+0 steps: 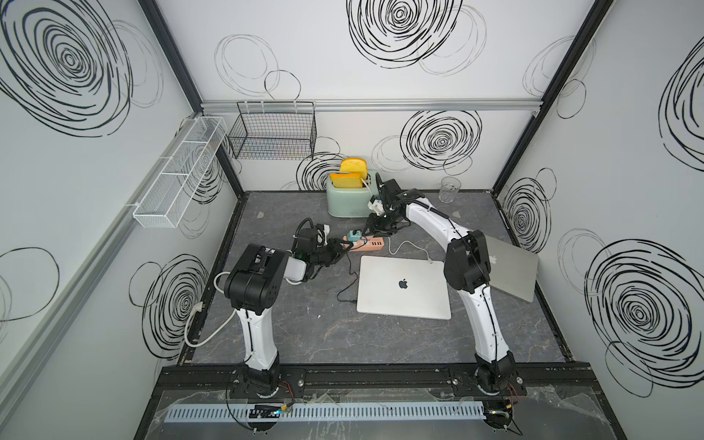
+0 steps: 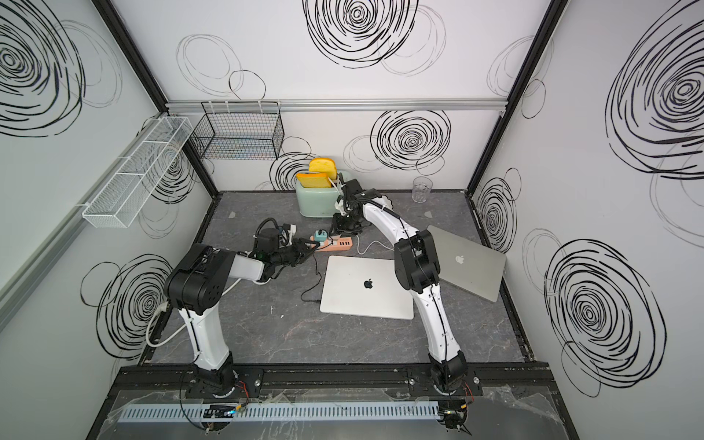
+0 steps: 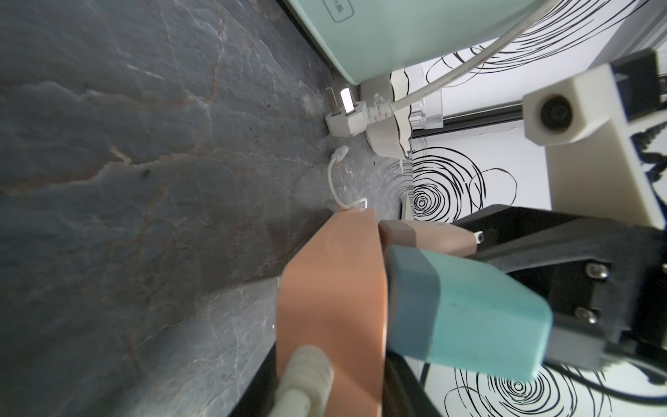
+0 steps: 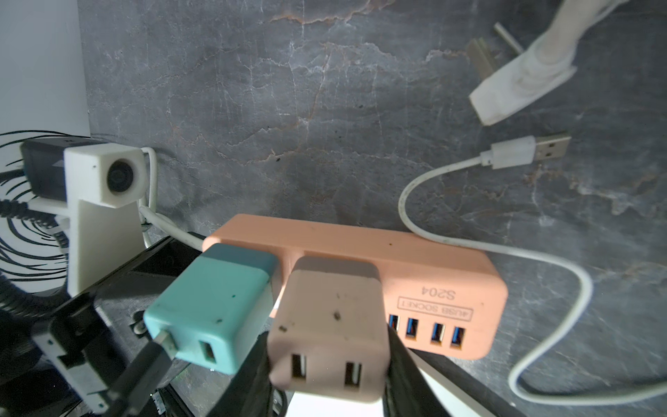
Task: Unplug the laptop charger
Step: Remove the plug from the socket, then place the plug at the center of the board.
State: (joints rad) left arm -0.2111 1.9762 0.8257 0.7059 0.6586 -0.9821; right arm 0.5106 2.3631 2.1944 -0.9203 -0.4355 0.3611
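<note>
Gripping the beige charger (image 4: 325,299), the right tool (image 4: 330,346) is part-closed; left tool (image 1: 339,247) likewise clamps the power strip (image 4: 433,278); two chargers (image 4: 213,307), two laptops (image 1: 404,287).

Beige charger (image 4: 332,325) close beside teal charger (image 4: 213,307) on strip (image 4: 433,274)

left arm (image 1: 257,335) elbow raised, forearm level, reaching inward | left gripper (image 1: 339,247) low, jaws part-closed, pinching power strip (image 3: 332,289) end | right arm (image 1: 489,327) stretched far forward, wrist folded down | right gripper (image 1: 375,226) jaws part-closed, clamping beige charger (image 4: 328,325) sides
</note>
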